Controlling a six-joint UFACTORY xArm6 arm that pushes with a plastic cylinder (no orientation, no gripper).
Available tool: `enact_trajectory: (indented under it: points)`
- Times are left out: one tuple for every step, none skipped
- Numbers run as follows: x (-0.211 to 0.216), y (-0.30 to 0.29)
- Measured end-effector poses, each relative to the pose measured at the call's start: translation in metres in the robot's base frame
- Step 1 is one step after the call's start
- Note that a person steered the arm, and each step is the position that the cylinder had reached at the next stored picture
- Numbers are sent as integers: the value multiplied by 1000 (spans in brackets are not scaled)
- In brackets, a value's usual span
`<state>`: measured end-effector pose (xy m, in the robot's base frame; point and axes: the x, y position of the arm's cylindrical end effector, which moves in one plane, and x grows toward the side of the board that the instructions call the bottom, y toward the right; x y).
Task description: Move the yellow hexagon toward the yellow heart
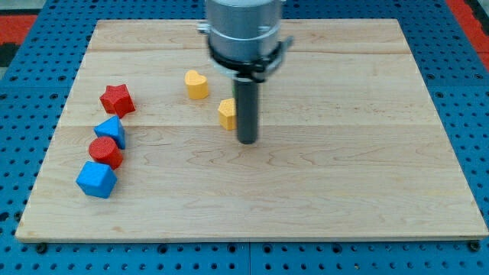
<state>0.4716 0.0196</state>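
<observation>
The yellow hexagon [226,113] lies near the board's middle, partly hidden behind my rod. The yellow heart [196,84] lies a short way up and to the view's left of it, with a small gap between them. My tip [247,141] rests on the board just right of and slightly below the hexagon, close to or touching its right side.
At the view's left sit a red star [117,99], a blue triangle-like block [111,131], a red round-edged block [105,151] and a blue cube-like block [96,179]. The wooden board [344,176] lies on a blue pegboard surface [23,99].
</observation>
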Motion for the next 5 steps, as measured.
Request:
enact_trajectory:
  points:
    - [-17, 21]
    - [-37, 16]
    - [-33, -15]
    - [-32, -42]
    - [-33, -73]
